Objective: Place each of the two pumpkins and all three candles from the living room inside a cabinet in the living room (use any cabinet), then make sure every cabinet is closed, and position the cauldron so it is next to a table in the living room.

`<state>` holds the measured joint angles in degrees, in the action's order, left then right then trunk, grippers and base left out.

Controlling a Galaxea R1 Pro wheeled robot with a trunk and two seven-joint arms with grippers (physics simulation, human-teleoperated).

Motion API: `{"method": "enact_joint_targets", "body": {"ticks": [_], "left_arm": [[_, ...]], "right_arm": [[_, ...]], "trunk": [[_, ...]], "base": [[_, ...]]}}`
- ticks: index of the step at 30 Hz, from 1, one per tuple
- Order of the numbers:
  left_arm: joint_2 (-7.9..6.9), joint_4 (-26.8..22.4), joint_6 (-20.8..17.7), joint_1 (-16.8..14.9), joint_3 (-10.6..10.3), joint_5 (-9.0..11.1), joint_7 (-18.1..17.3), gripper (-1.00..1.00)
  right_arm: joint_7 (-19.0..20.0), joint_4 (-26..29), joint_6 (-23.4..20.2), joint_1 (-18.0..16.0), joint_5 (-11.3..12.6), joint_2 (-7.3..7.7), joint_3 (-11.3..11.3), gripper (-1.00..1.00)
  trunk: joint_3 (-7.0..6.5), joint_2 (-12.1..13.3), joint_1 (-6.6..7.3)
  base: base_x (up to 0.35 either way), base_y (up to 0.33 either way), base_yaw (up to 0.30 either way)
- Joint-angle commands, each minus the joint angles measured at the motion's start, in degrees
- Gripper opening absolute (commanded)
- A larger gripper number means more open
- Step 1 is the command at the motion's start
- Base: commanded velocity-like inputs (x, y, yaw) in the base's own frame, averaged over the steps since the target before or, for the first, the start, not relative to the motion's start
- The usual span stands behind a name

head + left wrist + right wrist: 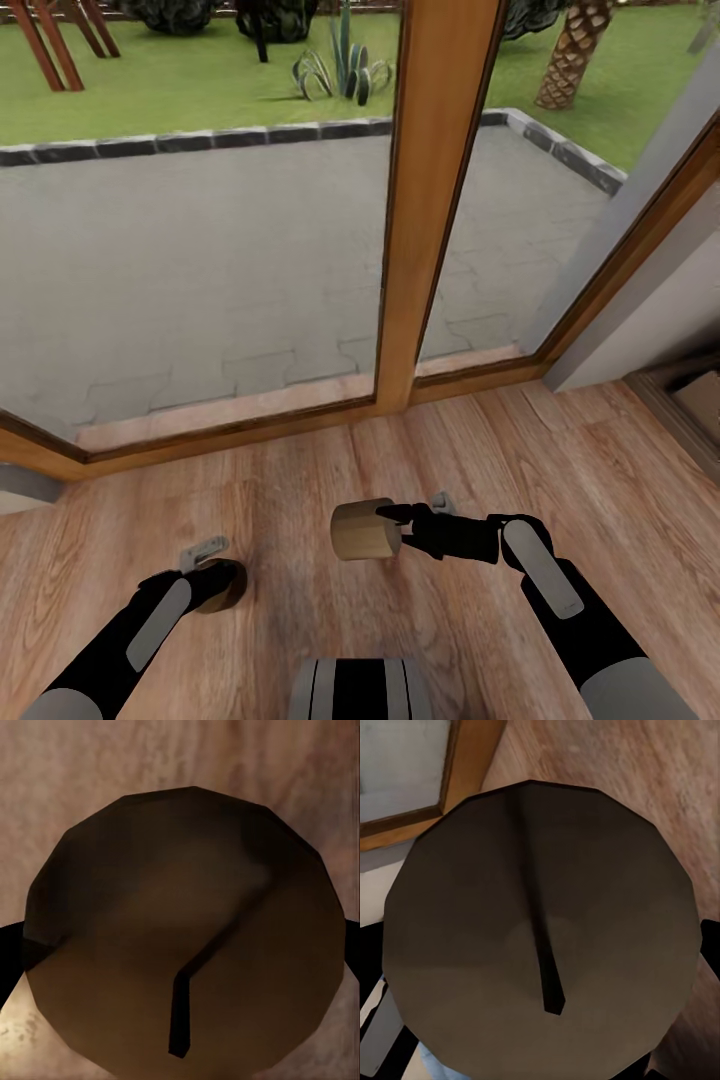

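Note:
I hold two candles, one in each hand, low over the wood floor. My left gripper [222,582] is shut on a dark-brown stubby candle [226,588]; in the left wrist view its round top and black wick [187,915] sit right in front of the camera. My right gripper [388,526] is shut on a paler tan candle [362,530], held on its side; the right wrist view looks onto its grey-brown top [540,930]. Black fingers [709,945] show at the candle's rim. The pumpkins and the cauldron are out of view.
Straight ahead stand glass doors with a thick wooden post [432,200], and a paved patio and lawn lie beyond. A grey wall corner [650,310] rises at the right. At the right edge sits a low dark-brown piece with a pale inside [692,398]. Wood floor [300,480] lies around me.

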<state>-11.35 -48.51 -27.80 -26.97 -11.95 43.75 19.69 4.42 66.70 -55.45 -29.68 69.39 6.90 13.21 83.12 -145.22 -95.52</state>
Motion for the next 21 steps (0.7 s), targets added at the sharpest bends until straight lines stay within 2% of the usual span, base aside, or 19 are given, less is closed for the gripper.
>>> {"method": "enact_joint_targets", "body": {"ticks": [1, 12, 17, 19, 21], "left_arm": [[-0.08, -0.09, -0.06, -0.02, -0.27, 0.63, 0.53, -1.0], [-0.13, -0.01, -0.23, -0.02, -0.15, 0.94, 0.37, -1.0], [-0.92, -0.35, -1.38, -0.02, 0.61, 1.64, 0.19, -1.0], [-1.19, -0.75, -4.04, -0.02, 1.25, 1.72, 0.18, -1.0], [-1.79, -2.26, -8.95, -0.02, 4.47, 1.92, 0.17, -1.0]], "right_arm": [[0.41, 0.01, -0.1, -0.03, -0.49, 0.04, 0.06, -1.0], [0.33, -0.26, -0.1, -0.03, -0.49, 0.08, 0.06, -1.0], [0.2, -0.44, -0.07, -0.03, -0.57, 0.17, 0.0, -1.0], [0.17, -0.5, -0.03, -0.03, -0.57, 0.2, -0.02, -1.0], [0.15, -0.51, -0.02, -0.03, -0.57, 0.21, -0.02, -1.0]], "trunk": [[-0.19, 0.0, 0.03], [-2.63, 0.15, 0.32], [-3.73, 0.21, 0.44], [-3.96, 0.23, 0.47], [-3.96, 0.23, 0.47]], "base": [[0.0, 0.0, 0.0], [0.0, 0.0, 0.0], [0.0, 0.0, 0.0], [0.0, 0.0, 0.0], [0.0, 0.0, 0.0]]}}
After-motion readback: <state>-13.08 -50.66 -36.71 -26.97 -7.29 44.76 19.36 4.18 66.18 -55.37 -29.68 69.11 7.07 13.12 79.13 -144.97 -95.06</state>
